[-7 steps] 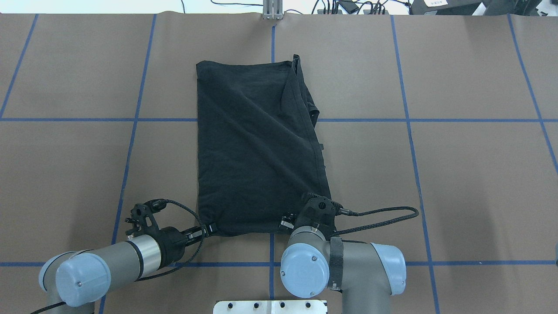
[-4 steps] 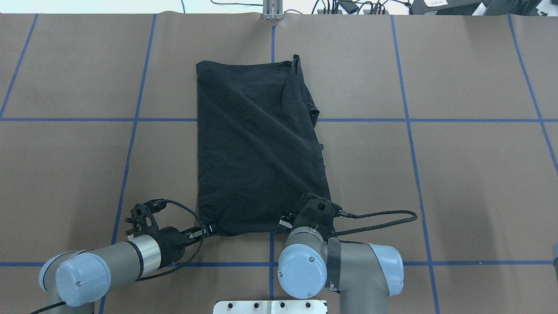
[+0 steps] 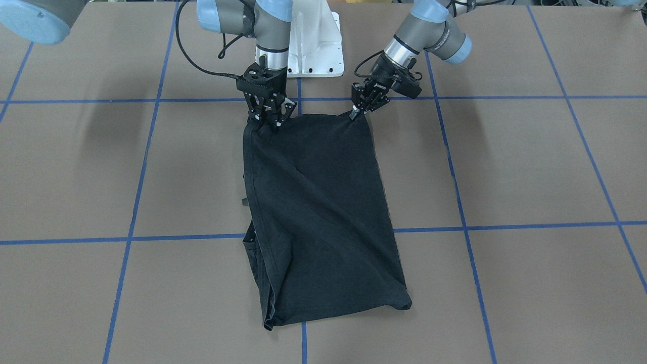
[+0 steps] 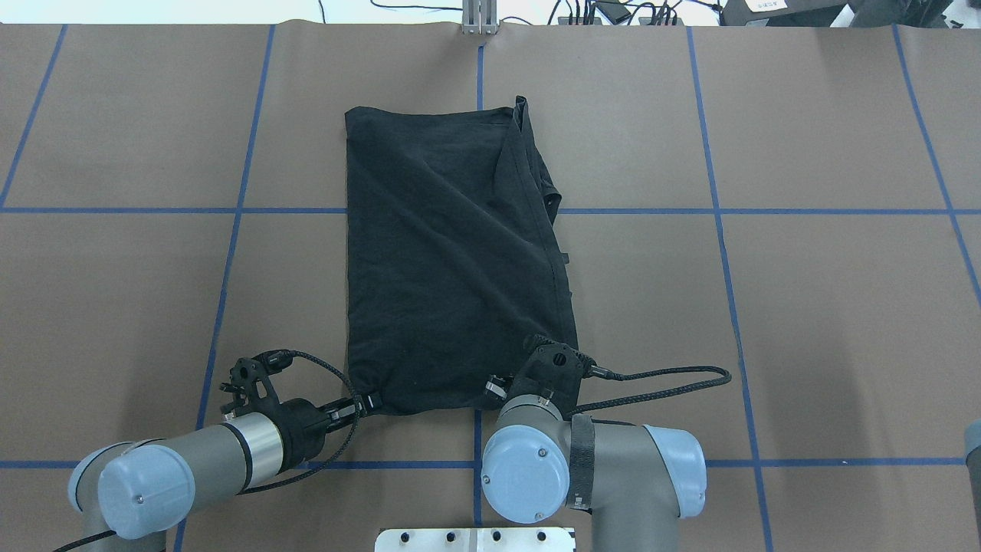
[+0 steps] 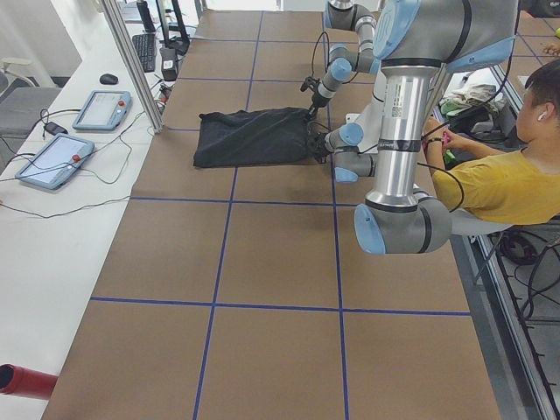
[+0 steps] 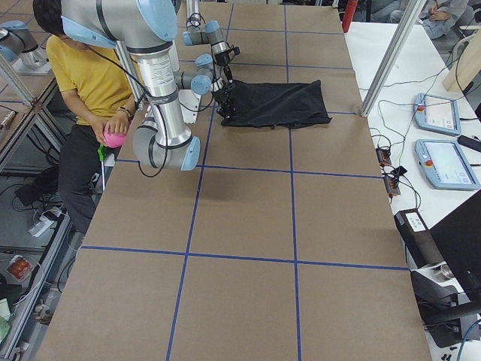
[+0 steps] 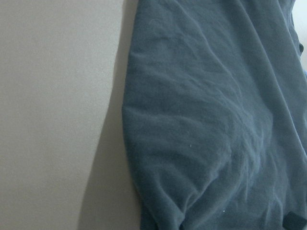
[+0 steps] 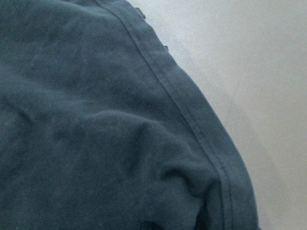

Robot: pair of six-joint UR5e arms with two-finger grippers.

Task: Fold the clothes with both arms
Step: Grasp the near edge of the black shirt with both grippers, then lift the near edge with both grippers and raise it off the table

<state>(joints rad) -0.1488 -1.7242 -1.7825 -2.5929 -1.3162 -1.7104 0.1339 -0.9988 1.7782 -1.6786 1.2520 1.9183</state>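
The black T-shirt (image 4: 452,253) lies as a long, narrow folded rectangle along the table's middle, plain side up, with no print showing. My left gripper (image 4: 373,400) is shut on its near left corner, which the front view shows pinched at the left gripper (image 3: 355,114). At the near right corner my right gripper (image 3: 265,124) points down and is closing on the cloth; from overhead its own wrist (image 4: 556,368) hides it. Both wrist views hold only creased T-shirt (image 7: 216,120) and a hemmed T-shirt edge (image 8: 96,120) on pale table. No fingers show there.
Blue tape lines grid the brown table (image 4: 805,307). The white mounting base (image 3: 313,45) stands between the arms. A person in a yellow shirt (image 5: 507,184) sits behind the robot. Control tablets (image 6: 443,162) and cables lie on the white bench past the far edge.
The right arm has shifted slightly to the left and forward, taking the shirt's near right corner with it. The left arm and the rest of the shirt have stayed put.
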